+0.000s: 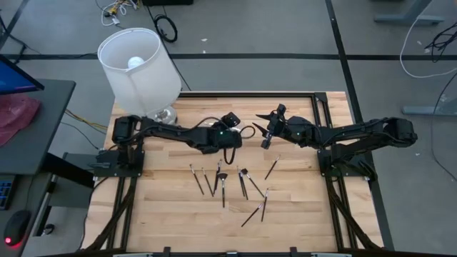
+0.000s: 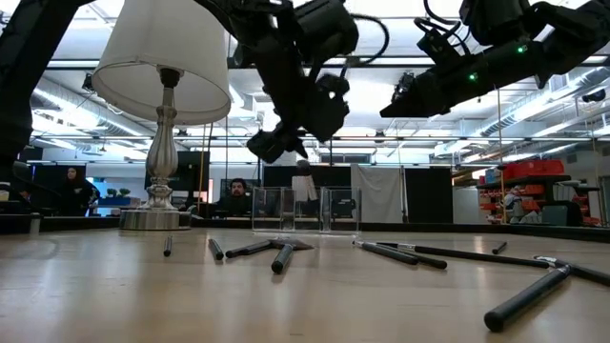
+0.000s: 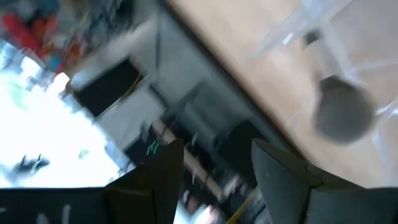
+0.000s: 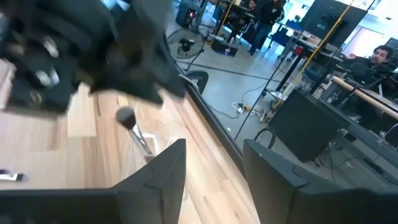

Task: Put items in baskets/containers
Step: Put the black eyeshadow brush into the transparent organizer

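A pale butcher-block table top (image 1: 300,207) is seen at the centre of the high view, framed by dark rails, with grey floor and loose cables around it. A lamp (image 1: 139,68) with a white shade stands at the table's upper left corner. In the low view a large open hall is seen behind the table, with screens, shelving at the right and seated people (image 2: 236,197) far off.

Several makeup brushes (image 1: 221,184) are scattered over the lower middle of the table in the high view, most of them side by side, one (image 1: 272,167) lying apart to the right. The clear container (image 2: 305,210) is seen at the centre of the low view, standing on the far part of the table, with one brush (image 4: 134,127) standing bristles-up in it.

The left gripper (image 1: 230,121) is held above the table at the upper middle of the high view, just over the container; in its wrist view the fingers (image 3: 158,177) are parted and nothing is held between them. The right gripper (image 1: 275,118) is raised close beside it, slightly to the right; its fingers (image 4: 165,171) are likewise spread and empty.

No readable writing or brand mark is made out.
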### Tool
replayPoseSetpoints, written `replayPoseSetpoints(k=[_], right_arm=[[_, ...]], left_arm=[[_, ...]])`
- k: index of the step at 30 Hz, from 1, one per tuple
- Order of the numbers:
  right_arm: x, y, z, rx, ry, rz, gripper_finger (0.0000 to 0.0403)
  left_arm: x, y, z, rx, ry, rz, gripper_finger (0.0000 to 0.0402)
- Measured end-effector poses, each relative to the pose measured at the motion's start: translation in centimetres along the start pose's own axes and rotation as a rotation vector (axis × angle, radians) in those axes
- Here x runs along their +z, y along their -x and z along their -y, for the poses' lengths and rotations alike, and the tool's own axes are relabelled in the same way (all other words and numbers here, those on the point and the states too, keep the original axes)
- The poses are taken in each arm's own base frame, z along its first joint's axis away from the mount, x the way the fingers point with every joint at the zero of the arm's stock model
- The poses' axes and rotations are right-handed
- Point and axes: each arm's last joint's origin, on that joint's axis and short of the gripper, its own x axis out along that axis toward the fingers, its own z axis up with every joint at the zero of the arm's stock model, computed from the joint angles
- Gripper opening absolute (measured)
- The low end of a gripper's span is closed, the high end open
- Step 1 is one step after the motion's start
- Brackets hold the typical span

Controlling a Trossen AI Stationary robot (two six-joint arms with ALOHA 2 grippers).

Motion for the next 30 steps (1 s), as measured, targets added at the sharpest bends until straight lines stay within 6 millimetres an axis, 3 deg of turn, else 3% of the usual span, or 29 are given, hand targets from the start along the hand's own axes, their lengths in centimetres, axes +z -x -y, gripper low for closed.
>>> replayPoseSetpoints(k=[4,8,12,15,18,21,26,30], right_arm=[[-0.3,0.0,-0.1,0.009,0.018,-0.027,0.0165],[-0.3,0.0,-0.1,0.010,0.011,-0.033,0.0165],[-0.3,0.1,-0.4,0.041,-0.033,-0.025,0.0165],[-0.2,0.2,-0.8,0.088,-0.018,-0.017,0.0165],[-0.5,0.4,-1.4,0.121,0.048,-0.050,0.0165],[-0.9,0.7,-1.9,0.153,0.043,-0.099,0.0165],[-2.2,1.1,-2.7,0.307,0.046,-0.207,0.0165],[-3.5,1.9,-3.5,0.611,0.111,-0.295,0.0165]], left_arm=[[-1.1,2.4,-0.7,0.075,0.147,-0.089,0.0188],[-3.2,5.4,-0.9,0.042,0.364,-0.007,0.0183],[-5.8,8.0,-0.8,-0.116,0.683,0.132,0.0179],[-7.2,8.9,-0.1,-0.349,0.916,0.242,0.0178],[-7.3,8.9,2.0,-0.583,0.957,0.356,0.0178],[-5.9,8.1,5.3,-0.695,0.952,0.470,0.0178],[-3.6,6.8,10.8,-0.680,0.990,0.699,0.0178],[-3.1,6.6,12.5,-0.590,1.090,0.874,0.0178]])
